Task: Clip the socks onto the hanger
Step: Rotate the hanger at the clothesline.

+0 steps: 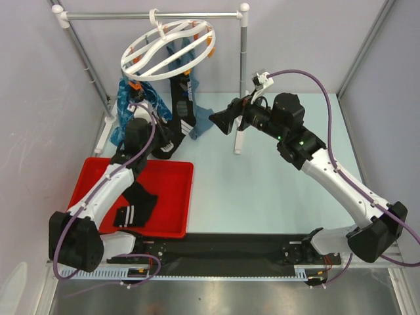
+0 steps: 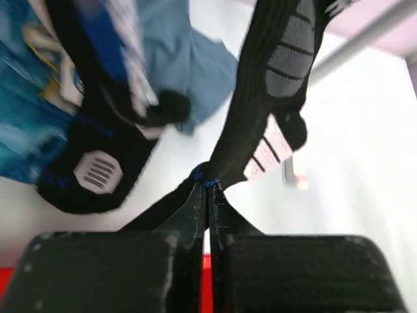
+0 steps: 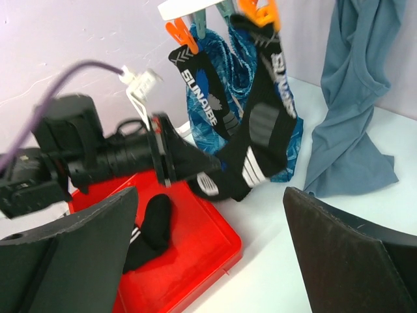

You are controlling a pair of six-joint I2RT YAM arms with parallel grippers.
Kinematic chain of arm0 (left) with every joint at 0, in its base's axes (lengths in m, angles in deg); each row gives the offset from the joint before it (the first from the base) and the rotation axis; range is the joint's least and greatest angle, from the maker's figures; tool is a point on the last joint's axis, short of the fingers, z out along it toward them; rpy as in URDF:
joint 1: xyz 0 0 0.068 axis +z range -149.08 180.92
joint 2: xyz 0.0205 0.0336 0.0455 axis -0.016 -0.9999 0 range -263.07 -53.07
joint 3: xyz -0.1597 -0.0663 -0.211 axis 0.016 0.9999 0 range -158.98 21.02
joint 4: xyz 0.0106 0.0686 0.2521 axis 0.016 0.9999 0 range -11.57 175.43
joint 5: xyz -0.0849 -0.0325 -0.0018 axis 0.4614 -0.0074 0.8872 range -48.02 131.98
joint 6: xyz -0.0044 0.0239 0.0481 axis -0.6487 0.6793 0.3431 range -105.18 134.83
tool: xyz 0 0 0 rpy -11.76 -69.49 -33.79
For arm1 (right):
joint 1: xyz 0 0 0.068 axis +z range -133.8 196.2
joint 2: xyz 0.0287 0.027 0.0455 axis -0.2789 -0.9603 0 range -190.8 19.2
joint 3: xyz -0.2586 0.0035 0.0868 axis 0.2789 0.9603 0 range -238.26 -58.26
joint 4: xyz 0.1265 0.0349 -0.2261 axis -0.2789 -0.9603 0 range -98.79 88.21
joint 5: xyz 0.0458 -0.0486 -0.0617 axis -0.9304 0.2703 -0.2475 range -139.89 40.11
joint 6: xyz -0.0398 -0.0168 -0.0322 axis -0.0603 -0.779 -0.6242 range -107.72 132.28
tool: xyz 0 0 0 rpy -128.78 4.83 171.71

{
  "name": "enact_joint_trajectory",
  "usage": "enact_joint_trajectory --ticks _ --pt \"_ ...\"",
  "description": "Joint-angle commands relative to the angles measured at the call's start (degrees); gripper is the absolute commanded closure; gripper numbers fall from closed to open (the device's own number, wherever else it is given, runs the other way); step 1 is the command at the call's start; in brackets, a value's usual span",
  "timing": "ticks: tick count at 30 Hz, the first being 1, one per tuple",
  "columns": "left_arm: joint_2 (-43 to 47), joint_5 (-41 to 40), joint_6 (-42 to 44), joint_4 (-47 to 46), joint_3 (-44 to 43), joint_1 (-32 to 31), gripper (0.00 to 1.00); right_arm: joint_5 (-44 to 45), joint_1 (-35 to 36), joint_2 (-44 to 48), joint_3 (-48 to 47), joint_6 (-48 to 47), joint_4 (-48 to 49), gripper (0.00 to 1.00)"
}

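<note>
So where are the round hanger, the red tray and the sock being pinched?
hanger [image 1: 159, 47]: top external view, on its inner cross bar.
red tray [image 1: 172, 197]: top external view, bare floor near right wall.
sock [image 2: 254, 117]: left wrist view, black middle stretch.

Bare table [image 1: 262, 197] stretches between the red tray [image 1: 178, 220] and the right arm, leaving a broad lane toward the back. Under the hanger [image 1: 167, 49] the space is crowded. Hanging socks [image 1: 184, 108], a blue patterned cloth [image 1: 125, 105] and a grey-blue cloth [image 3: 352, 104] reach down to the table. The left gripper [image 2: 207, 188] sits among them, pinched on one sock's lower end. The rail stand [image 1: 154, 16] bars the top, and its right post [image 1: 243, 79] stands close behind the right gripper [image 1: 220, 123], whose jaws gape wide facing the fabrics.
</note>
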Motion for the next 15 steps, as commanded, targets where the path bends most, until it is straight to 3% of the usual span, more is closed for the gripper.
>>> enact_joint_trajectory --ticks 1,4,6,11,15 --pt "-1.54 -7.06 1.96 4.33 -6.19 1.03 1.0 -1.11 -0.65 1.24 0.41 0.89 3.82 0.0" --pt "-4.97 -8.13 0.91 7.33 -9.97 3.57 0.93 -1.37 -0.92 0.88 0.67 0.98 3.91 0.0" --pt "-6.9 -7.6 -0.06 8.21 -10.51 4.63 0.73 -1.37 -1.09 0.71 1.11 0.98 4.0 0.0" --pt "-8.49 -8.83 -0.94 9.62 -10.69 5.78 0.57 -1.2 -1.36 0.27 1.55 0.98 4.61 0.0" --pt "-6.65 -8.4 -1.03 10.15 -9.64 5.78 0.51 0.03 -1.45 -0.7 1.29 0.36 4.35 0.0"
